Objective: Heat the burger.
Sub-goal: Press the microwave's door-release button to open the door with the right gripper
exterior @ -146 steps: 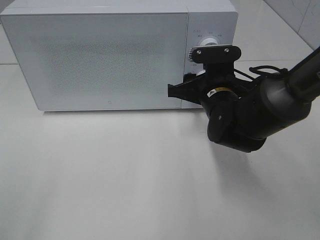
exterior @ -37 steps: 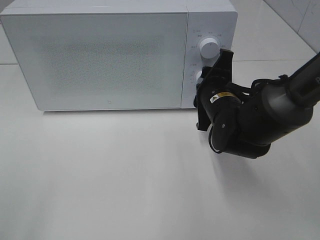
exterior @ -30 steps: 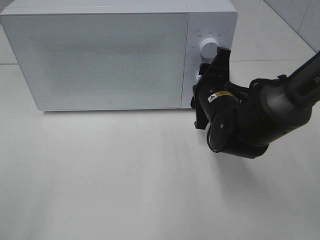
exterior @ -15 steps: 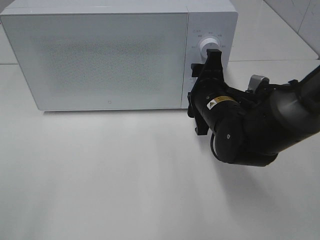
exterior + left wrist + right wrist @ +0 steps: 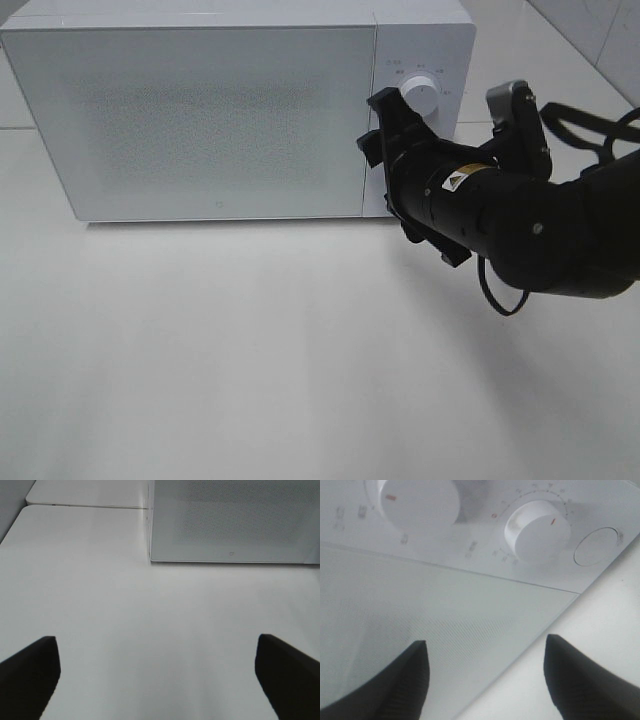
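Exterior high view: white microwave (image 5: 200, 110) at the far side of the desk (image 5: 250, 350), door closed.
Burger: not visible in any view; whether it is inside the microwave cannot be told.
Right pincer (image 5: 385, 130): in front of the seam between door and control panel, prongs spread and holding nothing; the right wrist view shows two knobs (image 5: 537, 527) and a round button (image 5: 597, 545) just beyond the tips.
Left pincer (image 5: 150, 675): prongs apart over bare desk, well clear of the microwave.
Step in hand: likely working the controls.
Next move: draw back from the microwave, off to the right.
Change: half a second ago the right pincer sat lower, by the lower knob; it has since lifted and rolled.
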